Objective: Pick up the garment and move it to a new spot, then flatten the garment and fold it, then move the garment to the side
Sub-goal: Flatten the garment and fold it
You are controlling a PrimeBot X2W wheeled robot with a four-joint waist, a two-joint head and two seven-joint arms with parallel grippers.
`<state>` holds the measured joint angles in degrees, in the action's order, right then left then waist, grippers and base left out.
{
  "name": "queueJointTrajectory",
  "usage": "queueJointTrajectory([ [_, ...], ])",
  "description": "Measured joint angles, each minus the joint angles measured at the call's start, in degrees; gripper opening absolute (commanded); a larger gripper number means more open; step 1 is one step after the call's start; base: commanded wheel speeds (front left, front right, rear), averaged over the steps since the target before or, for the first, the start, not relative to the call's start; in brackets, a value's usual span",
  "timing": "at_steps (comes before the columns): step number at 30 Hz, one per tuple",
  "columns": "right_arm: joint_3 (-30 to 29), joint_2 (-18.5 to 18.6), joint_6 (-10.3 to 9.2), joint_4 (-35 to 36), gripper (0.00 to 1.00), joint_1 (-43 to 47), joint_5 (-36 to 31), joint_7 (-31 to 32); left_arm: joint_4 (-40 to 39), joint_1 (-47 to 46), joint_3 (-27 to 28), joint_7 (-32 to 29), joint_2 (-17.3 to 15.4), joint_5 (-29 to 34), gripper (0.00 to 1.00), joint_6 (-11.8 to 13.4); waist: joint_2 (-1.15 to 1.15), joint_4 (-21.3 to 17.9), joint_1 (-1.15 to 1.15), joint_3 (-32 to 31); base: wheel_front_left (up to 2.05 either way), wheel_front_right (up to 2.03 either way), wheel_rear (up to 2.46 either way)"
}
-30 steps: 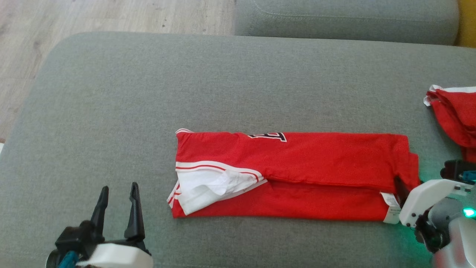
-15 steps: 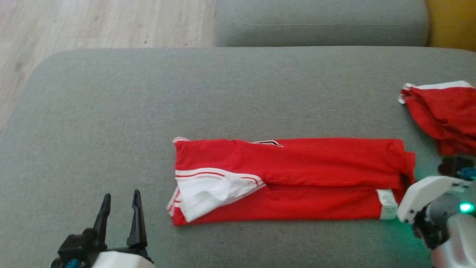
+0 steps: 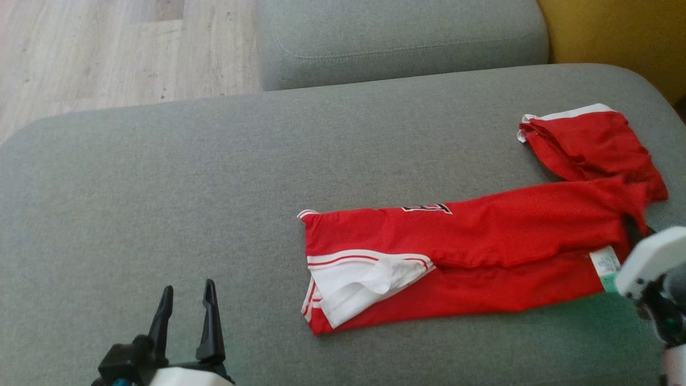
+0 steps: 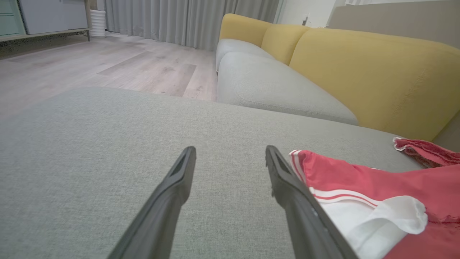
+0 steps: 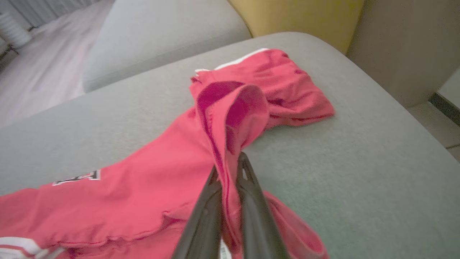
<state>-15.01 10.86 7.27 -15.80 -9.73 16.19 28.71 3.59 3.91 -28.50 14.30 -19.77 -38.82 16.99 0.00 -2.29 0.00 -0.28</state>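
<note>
The garment [image 3: 471, 252] is a red jersey with white trim, folded into a long strip on the grey seat cushion [image 3: 161, 187]. Its right end is pulled up and back. In the right wrist view my right gripper [image 5: 230, 165] is shut on that bunched red edge of the garment [image 5: 143, 187]. In the head view the right gripper [image 3: 636, 231] sits at the garment's right end, its fingers mostly hidden by cloth. My left gripper [image 3: 188, 287] stands open and holds nothing, left of the garment's white-striped end. In the left wrist view the left gripper [image 4: 230, 149] is just beside the garment [image 4: 377, 187].
A second red garment [image 3: 584, 139] lies crumpled at the cushion's back right, touching the lifted end. Behind are another grey cushion [image 3: 396, 37] and a yellow backrest [image 3: 605, 37]. Wooden floor [image 3: 107, 48] lies beyond the cushion's left edge.
My right gripper has shut on the garment's right end and drawn it up and back toward the second garment, so the strip now lies slanted. The head camera has turned. The left gripper stays open.
</note>
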Motion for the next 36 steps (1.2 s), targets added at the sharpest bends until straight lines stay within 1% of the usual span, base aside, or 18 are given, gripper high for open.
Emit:
queueJointTrajectory([
  [3,2.4,-1.6,0.0,4.3,0.0,0.0,1.2,1.7,0.3,0.0,0.1,0.0,0.6,0.1,1.0,-0.9,0.0,0.3,0.0,-0.3,0.0,0.0,0.0],
  [8,8.1,-4.6,0.0,10.0,0.0,0.1,4.4,3.9,1.0,0.0,0.7,0.0,0.9,0.6,1.0,-1.4,0.0,1.8,0.0,-0.5,0.0,0.0,0.0],
  [11,12.1,-6.7,0.0,11.3,0.0,0.5,7.4,4.4,1.3,0.0,0.8,0.0,1.1,1.0,1.0,-1.6,0.0,3.0,0.0,-0.5,0.0,0.0,0.0],
  [15,17.7,-7.8,0.0,11.0,0.0,1.6,12.3,4.4,1.7,0.0,0.7,0.0,1.5,1.2,1.0,-2.0,0.0,4.8,0.0,-0.4,0.0,0.0,0.0],
  [19,24.4,-7.9,0.0,8.2,0.0,1.6,19.3,0.5,1.7,0.0,0.7,0.0,1.7,1.6,1.0,-2.3,0.0,6.9,0.0,-0.3,0.0,0.0,0.0],
  [22,29.4,-7.9,0.0,5.4,0.0,1.5,22.9,-2.3,2.0,0.0,0.5,0.0,1.7,1.6,1.0,-2.5,0.0,8.5,0.0,-0.3,0.0,0.0,0.0],
  [25,33.2,-7.9,0.0,2.3,0.0,0.6,24.9,-4.5,2.5,-0.1,0.3,0.0,1.8,1.7,1.0,-3.0,0.0,9.9,0.0,-0.3,0.0,0.0,0.0],
  [29,36.4,-7.9,0.0,-1.9,0.0,-1.8,26.7,-7.1,3.2,-0.2,0.0,0.0,2.0,1.7,1.0,-3.4,0.0,11.6,0.0,-0.2,0.0,0.0,0.0],
  [30,37.6,-7.9,0.0,-4.0,0.0,-3.2,27.7,-8.2,3.4,-0.3,-0.1,0.0,2.1,1.7,1.0,-3.4,0.0,12.3,0.0,-0.2,0.0,0.0,0.0],
  [35,40.7,-7.8,0.0,-10.1,0.0,-6.6,28.9,-10.1,3.9,-0.3,-0.2,0.0,2.2,1.7,1.0,-3.5,0.0,13.2,0.0,-0.3,0.0,0.0,0.0],
  [36,41.4,-7.8,0.0,-11.0,0.29,-7.1,29.3,-10.2,4.0,-0.3,-0.3,0.0,2.3,1.7,1.0,-3.5,0.0,13.3,0.0,-0.3,0.0,0.0,0.0],
])
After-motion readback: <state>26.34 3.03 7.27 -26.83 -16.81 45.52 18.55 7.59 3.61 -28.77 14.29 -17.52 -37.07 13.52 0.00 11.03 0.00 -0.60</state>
